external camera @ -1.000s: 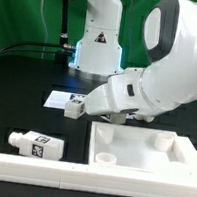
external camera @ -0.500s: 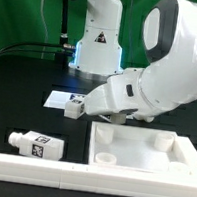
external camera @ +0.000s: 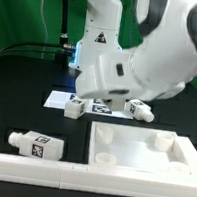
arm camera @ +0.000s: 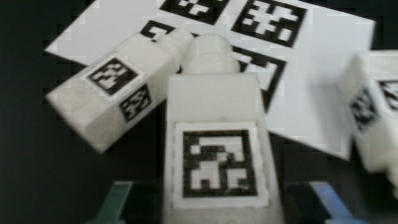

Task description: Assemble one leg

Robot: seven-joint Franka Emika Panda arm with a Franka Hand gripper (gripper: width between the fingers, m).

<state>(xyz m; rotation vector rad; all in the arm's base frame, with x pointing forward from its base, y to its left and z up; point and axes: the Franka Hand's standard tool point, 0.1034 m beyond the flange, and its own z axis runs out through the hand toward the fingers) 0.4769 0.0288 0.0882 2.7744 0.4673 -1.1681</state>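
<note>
Exterior view: black table [external camera: 22, 89]; green backdrop [external camera: 22, 11]

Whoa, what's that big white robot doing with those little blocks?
The robot arm is building furniture, and right now it is working on one leg. Its pincer holds the leg, which is lifted over the marker board. One finger is on each side so it is pinching it. A second leg and a third leg lie close by. A fourth leg lies apart, beside the white panel.
</note>
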